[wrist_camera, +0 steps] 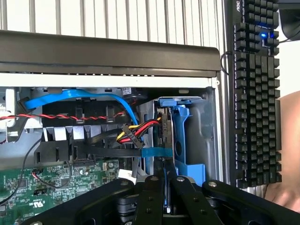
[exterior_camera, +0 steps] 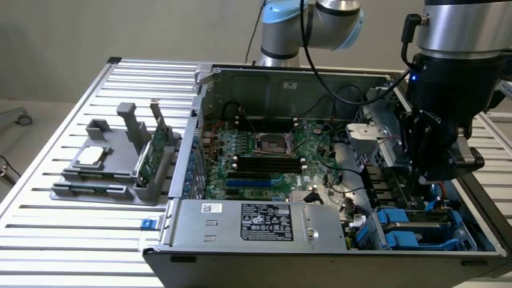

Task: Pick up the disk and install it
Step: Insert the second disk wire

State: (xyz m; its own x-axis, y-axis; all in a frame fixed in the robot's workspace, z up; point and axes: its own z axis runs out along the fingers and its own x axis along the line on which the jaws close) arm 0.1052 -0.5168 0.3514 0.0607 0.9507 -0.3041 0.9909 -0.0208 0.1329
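Inside the computer case (exterior_camera: 264,84), the end effector (wrist_camera: 167,199) is gripping the disk (wrist_camera: 176,136) by its edge, standing upright in the drive bay.

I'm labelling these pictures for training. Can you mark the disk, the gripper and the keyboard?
Disk (wrist_camera: 179,136), wrist view: its blue bracket edge, standing in the bay.
Gripper (wrist_camera: 165,187), wrist view: midway between its fingertips, down at the disk.
Keyboard (wrist_camera: 253,93), wrist view: middle of the black keys.

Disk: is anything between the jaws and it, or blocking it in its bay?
Nothing visible. The gripper has its jaws closed on the edge of the disk, which stands on edge in the blue bay. The red, yellow and black cables end right beside it.
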